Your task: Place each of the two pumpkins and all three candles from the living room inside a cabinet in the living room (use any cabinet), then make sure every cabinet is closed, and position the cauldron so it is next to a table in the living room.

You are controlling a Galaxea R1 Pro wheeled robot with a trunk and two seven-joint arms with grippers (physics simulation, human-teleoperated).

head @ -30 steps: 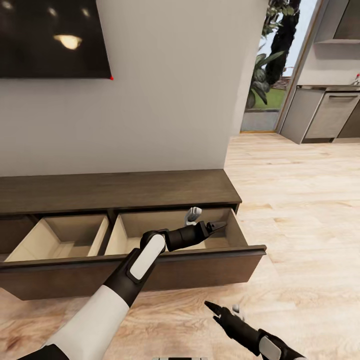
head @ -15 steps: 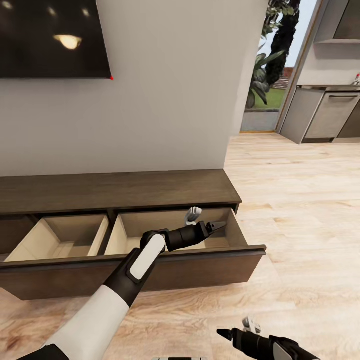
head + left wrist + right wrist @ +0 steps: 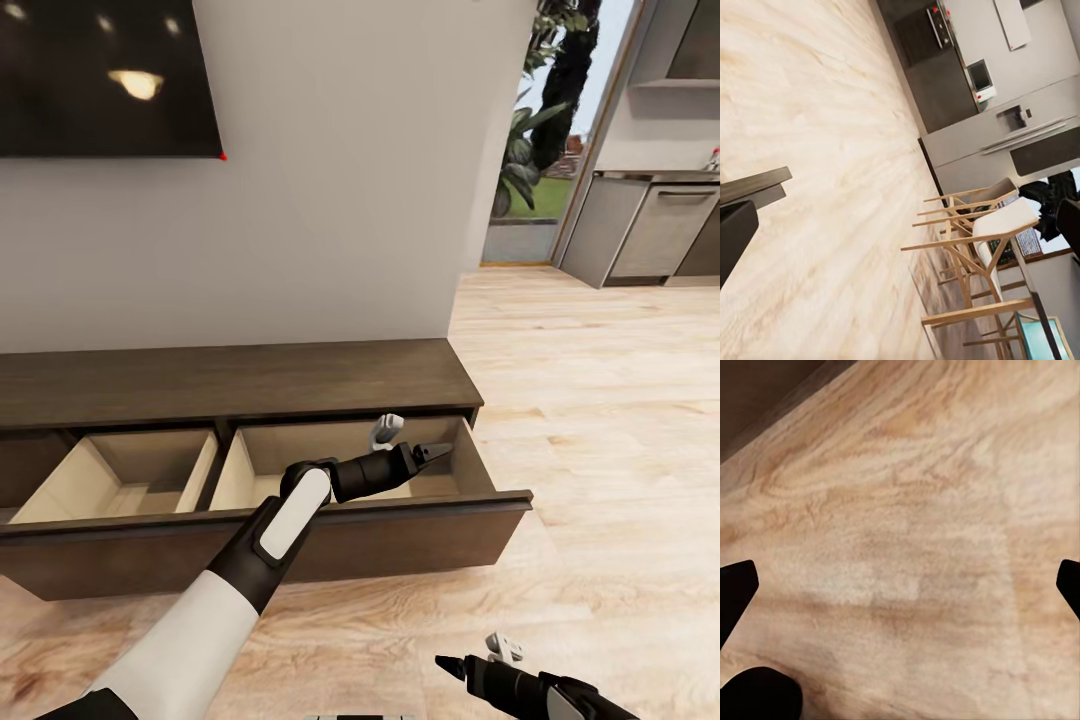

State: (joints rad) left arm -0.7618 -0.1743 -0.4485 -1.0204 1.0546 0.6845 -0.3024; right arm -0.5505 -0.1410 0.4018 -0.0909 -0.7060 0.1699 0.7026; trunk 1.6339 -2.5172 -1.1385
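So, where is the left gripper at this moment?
In the head view, the left gripper is over the right-hand open drawer of the long brown cabinet, near that drawer's right wall, with nothing between its fingers.

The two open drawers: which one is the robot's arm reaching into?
The drawer nearer the cabinet's right end; the left gripper hangs over it, while the other open drawer has nothing above.

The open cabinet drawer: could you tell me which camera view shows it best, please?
The head view: it shows the cabinet with its wide drawer pulled out, both beige compartments visible, and the left gripper over the right-hand one. The right wrist view catches a dark edge, perhaps the drawer front; the left wrist view faces floor and chairs.
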